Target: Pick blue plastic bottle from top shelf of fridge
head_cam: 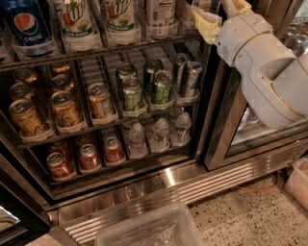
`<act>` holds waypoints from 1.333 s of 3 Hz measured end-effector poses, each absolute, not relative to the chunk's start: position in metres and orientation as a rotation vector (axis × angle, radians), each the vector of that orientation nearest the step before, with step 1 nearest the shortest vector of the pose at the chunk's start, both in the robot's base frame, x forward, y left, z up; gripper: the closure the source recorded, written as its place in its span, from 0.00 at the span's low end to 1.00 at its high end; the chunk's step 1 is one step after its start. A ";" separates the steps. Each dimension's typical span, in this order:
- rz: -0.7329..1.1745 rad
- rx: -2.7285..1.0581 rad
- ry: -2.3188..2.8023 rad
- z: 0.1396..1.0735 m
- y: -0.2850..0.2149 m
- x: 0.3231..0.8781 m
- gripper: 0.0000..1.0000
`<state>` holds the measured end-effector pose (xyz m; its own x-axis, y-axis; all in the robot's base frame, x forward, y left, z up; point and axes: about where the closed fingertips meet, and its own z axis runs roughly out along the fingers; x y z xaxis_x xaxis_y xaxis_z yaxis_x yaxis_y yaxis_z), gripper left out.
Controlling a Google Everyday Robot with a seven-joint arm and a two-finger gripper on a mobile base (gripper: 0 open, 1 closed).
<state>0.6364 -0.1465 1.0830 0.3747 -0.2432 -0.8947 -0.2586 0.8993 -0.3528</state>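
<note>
step in hand: approach to grasp. the gripper hangs at the upper right, just off the right end of the top shelf, with its pale arm trailing down to the right across the front of the fridge. its jaws stand apart, and nothing shows between them.

target: the blue plastic bottle stands on the top shelf, in a lane to the left of the gripper. only its blue pepsi label shows, since the upper edge cuts off the cap. nearer the gripper stand the green-labelled soda bottles; do not take these.

procedure, as judged:
- shift the gripper left until the target lies between the jaws.
- enter along the lane, not across it, so that neighbouring bottles are not pushed.
- close on the label band, where the wall looks straight.
- lift clear of the lane tray before drawing out, because a dragged base may catch the front rail.

the cans on the rack below need no attention.
</note>
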 end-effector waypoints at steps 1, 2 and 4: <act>0.067 -0.463 1.188 1.083 -0.138 0.645 0.41; 0.095 -0.443 1.184 1.085 -0.134 0.651 0.36; 0.117 -0.414 1.222 1.084 -0.132 0.680 0.32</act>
